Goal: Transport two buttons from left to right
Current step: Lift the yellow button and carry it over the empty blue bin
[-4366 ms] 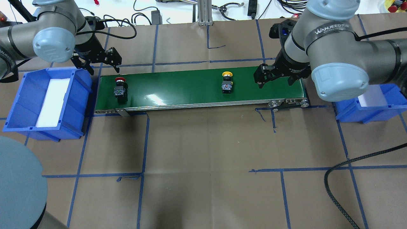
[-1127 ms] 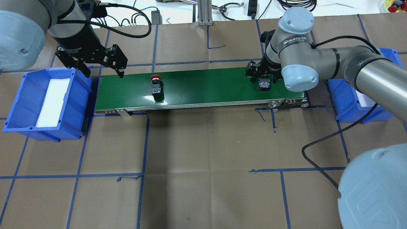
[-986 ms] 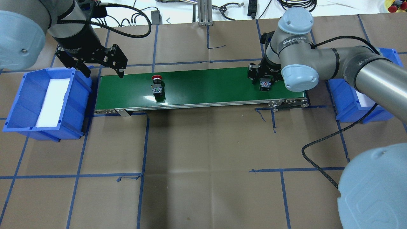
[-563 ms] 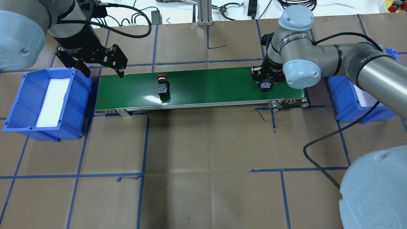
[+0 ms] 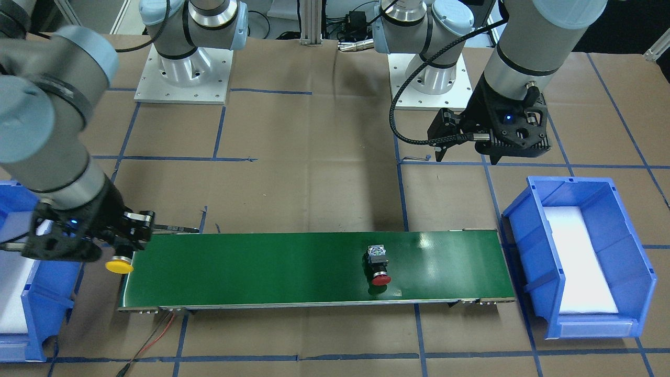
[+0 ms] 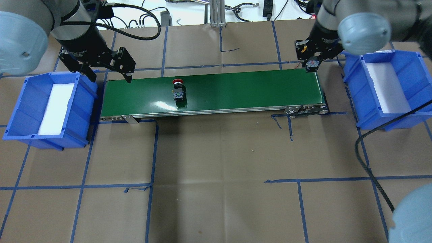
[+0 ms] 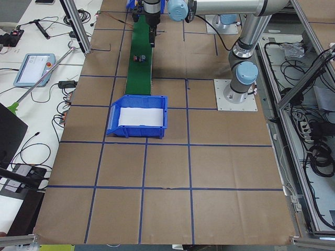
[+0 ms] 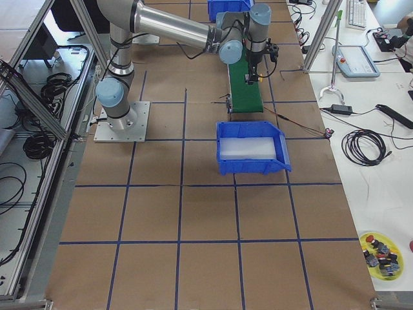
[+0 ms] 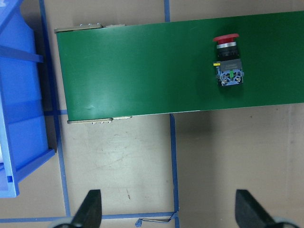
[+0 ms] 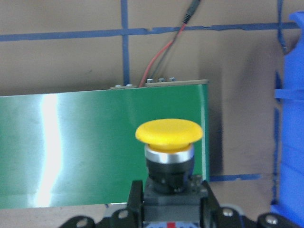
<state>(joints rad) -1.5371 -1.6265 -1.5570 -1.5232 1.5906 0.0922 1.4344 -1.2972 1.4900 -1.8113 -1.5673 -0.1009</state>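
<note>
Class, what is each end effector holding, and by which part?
The right end effector grips the yellow button by its black body. The left end effector holds nothing.

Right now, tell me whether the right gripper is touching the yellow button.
Touching. The right wrist view shows the right gripper clamped on both sides of the yellow button.

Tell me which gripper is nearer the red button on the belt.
Left. The left gripper hangs open by the belt's left end, a short way from the red button. The right gripper, shut on the yellow button, is at the belt's right end, farther off.
</note>
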